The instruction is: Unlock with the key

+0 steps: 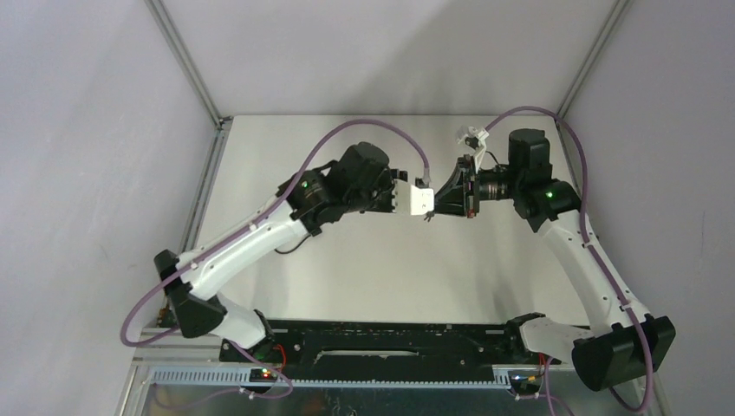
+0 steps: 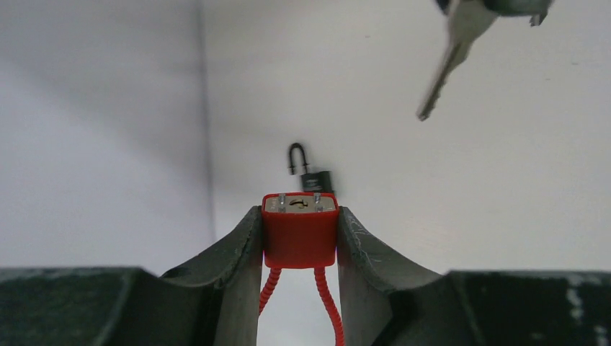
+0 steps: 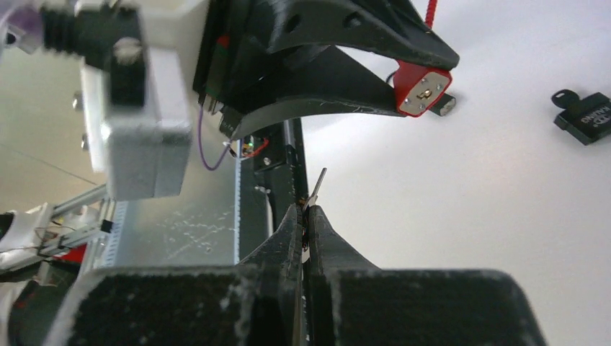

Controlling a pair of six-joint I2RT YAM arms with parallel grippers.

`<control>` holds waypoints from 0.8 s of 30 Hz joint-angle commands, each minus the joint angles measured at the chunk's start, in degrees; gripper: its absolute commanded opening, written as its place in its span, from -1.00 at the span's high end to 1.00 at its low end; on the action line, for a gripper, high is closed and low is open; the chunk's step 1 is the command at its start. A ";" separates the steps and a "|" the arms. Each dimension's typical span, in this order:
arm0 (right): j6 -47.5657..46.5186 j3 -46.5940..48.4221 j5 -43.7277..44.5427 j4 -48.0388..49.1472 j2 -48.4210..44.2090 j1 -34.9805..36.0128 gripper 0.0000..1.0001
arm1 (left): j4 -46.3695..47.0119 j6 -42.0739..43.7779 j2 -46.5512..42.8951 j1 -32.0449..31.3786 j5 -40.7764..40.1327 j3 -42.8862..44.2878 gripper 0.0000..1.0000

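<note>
A red padlock [image 2: 300,234] with a red cable shackle sits between my left gripper's [image 2: 300,216] fingers, which are shut on its sides. Its metal keyhole face points away from the wrist. The right wrist view shows that face [image 3: 424,89] up and to the right of the silver key [image 3: 315,189]. My right gripper [image 3: 305,210] is shut on the key, and the thin blade and part of the wide head stick out. From the left wrist, the key [image 2: 448,68] hangs at the upper right, apart from the lock. From above, both grippers meet tip to tip [image 1: 431,208] over mid-table.
A small black padlock [image 2: 310,173] lies on the white table beyond the red one, also visible in the right wrist view [image 3: 587,115]. Grey walls and aluminium posts [image 1: 186,61] enclose the table on three sides.
</note>
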 commanded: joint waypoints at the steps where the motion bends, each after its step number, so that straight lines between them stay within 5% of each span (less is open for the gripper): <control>1: 11.48 -0.22 -2.95 9.36 -0.72 -0.17 1.00 | 14.49 4.33 -9.02 -4.88 -12.12 -6.65 1.00; 6: 21.21 -3.13 -3.62 17.82 -1.77 0.27 1.00 | 34.04 5.89 -18.58 -10.38 -14.41 -21.81 1.00; 11: 22.61 -3.75 -1.89 18.00 -4.65 2.60 1.00 | 43.28 5.20 -25.21 -15.87 -16.04 -32.61 1.00; 24: 22.38 -3.86 0.21 17.37 -4.71 6.36 1.00 | 56.68 9.92 -28.06 -19.87 -18.17 -41.66 1.00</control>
